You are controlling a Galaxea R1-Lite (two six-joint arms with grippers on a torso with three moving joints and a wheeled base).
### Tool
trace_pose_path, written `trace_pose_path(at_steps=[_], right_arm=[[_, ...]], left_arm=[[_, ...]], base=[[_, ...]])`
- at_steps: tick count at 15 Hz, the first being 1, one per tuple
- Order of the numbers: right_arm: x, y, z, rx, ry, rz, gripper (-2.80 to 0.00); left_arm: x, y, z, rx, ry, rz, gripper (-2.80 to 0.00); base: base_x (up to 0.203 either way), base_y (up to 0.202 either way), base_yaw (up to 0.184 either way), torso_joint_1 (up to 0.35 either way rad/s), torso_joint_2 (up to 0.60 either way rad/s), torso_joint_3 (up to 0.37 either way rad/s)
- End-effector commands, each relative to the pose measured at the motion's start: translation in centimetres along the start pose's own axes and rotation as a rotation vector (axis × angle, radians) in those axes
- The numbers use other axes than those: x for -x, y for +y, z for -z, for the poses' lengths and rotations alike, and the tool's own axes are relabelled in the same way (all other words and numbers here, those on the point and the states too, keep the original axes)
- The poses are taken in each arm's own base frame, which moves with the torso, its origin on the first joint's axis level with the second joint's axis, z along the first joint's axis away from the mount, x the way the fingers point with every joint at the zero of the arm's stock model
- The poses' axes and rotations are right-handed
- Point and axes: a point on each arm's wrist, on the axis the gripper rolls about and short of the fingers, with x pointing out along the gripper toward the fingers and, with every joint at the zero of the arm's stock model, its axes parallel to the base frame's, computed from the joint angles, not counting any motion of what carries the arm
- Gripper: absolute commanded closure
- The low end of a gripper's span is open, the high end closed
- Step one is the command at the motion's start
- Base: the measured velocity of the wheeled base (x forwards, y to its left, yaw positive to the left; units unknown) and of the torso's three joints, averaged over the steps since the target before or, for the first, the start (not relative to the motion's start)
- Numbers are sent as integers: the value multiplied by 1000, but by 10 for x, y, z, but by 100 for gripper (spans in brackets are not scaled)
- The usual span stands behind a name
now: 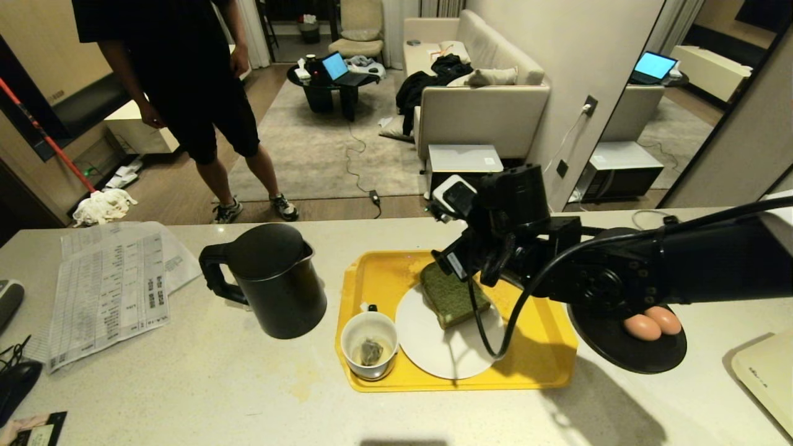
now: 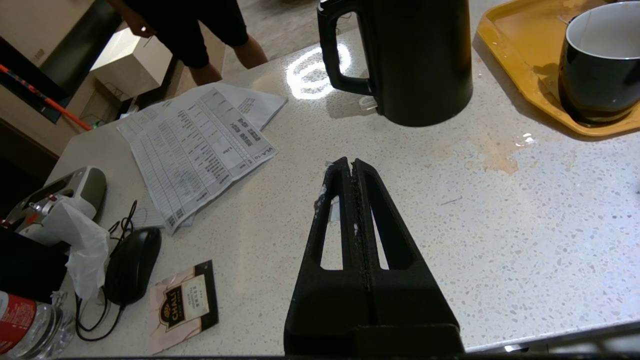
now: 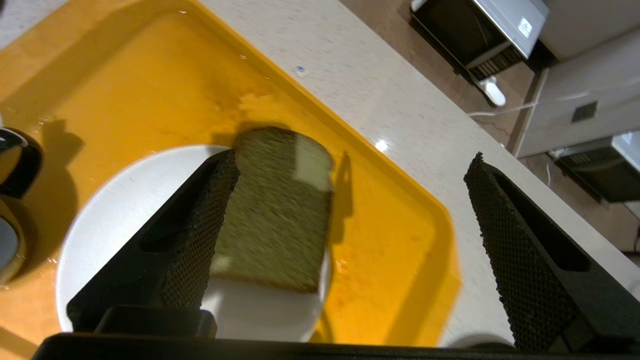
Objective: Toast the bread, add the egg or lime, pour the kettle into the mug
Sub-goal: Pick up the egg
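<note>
The green bread (image 1: 455,296) lies on a white plate (image 1: 433,353) in the yellow tray (image 1: 545,359). My right gripper (image 3: 352,160) hangs open over the bread (image 3: 275,215) with nothing between its fingers; one finger (image 3: 200,235) is over the plate, the other (image 3: 520,240) beyond the tray's far rim. The black mug (image 1: 370,344), with a tea bag inside, stands at the tray's front left corner. The black kettle (image 1: 272,279) stands left of the tray. Two eggs (image 1: 650,323) rest on a black dish (image 1: 626,359) under my right arm. The lime is out of view. My left gripper (image 2: 348,162) is shut and empty above the counter, in front of the kettle (image 2: 420,60).
Printed sheets (image 1: 111,291) lie at the counter's left, with a mouse (image 2: 132,265), a tea sachet (image 2: 182,305) and a bottle (image 2: 25,325) near the front left. A cream appliance (image 1: 768,378) sits at the right edge. A person (image 1: 186,80) stands beyond the counter.
</note>
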Motion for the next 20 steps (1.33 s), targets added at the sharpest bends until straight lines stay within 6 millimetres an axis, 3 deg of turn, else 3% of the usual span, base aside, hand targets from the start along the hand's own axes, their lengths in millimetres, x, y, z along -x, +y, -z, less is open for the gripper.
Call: trace_pose_path(at_steps=[1, 6, 10, 15, 20], right_arm=[[38, -38, -12, -33, -21, 47, -280], [117, -104, 16, -75, 68, 67, -280], [164, -149, 50, -152, 134, 127, -280], [203, -158, 66, -193, 94, 133, -280], [221, -154, 71, -236, 61, 139, -280]], left_arm=[[0, 0, 0, -1, -1, -1, 0], [0, 0, 0, -1, -1, -1, 0], [0, 0, 0, -1, -1, -1, 0], [0, 0, 0, -1, -1, -1, 0], [0, 0, 0, -1, -1, -1, 0]], base=[[0, 0, 0, 0, 0, 0], [0, 0, 0, 0, 0, 0], [0, 0, 0, 0, 0, 0], [0, 0, 0, 0, 0, 0], [0, 0, 0, 0, 0, 0]])
